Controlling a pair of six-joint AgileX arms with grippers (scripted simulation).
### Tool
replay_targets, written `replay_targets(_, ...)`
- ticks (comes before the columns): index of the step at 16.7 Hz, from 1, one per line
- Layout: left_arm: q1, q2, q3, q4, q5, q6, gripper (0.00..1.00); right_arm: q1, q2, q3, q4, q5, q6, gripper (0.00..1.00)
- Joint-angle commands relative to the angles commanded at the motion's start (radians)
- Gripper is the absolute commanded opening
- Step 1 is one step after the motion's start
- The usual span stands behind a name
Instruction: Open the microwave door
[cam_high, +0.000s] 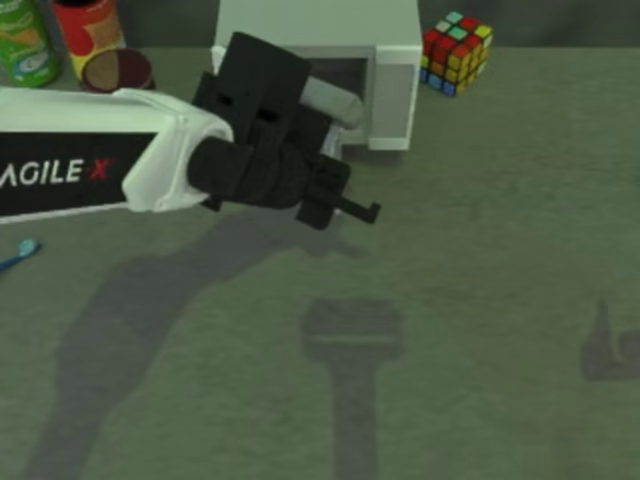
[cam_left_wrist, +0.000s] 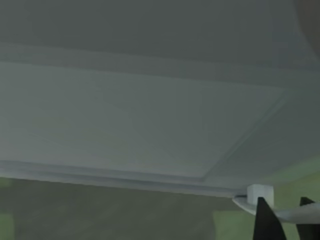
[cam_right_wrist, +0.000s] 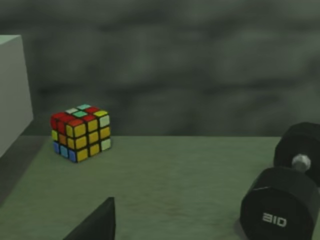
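At the far left edge of the table (cam_high: 480, 300) stood a green can (cam_high: 22, 40) and a red can (cam_high: 88, 32), with a dark round lid (cam_high: 116, 72) beside them and a little blue thing (cam_high: 20, 252) lying nearer the front. The left arm (cam_high: 90, 152) reached in from that side. Its left gripper (cam_high: 345, 205) hung right in front of the microwave (cam_high: 318, 30), which sat at the back of the table near the middle.

The microwave door (cam_high: 330, 98) looked swung partly out toward the front, with the arm over most of it. In the left wrist view the door panel (cam_left_wrist: 130, 120) filled almost everything, and two dark fingertips (cam_left_wrist: 263, 220) stood a little apart on either side of a thin white bar that looked like the handle (cam_left_wrist: 260, 194). I could not tell if they were squeezing it.

So the door lay just behind the left gripper, and the left arm was much nearer to it.

Right of the microwave sat a colour cube (cam_high: 456, 52). The right wrist view showed a black dumbbell (cam_right_wrist: 282, 200) too. Of the right gripper itself only a dark tip was to be seen.
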Motion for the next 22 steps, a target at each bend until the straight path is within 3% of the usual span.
replay_targets(18, 0.0, 0.0, 0.0, 0.0, 0.0, 0.0, 0.0, 0.0, 0.0, 0.0, 0.0, 0.0, 0.0, 1.0)
replay_targets(22, 0.002, -0.006, -0.011, -0.001, 0.021, 0.015, 0.0, 0.0, 0.0, 0.0, 0.0, 0.0, 0.0, 1.0)
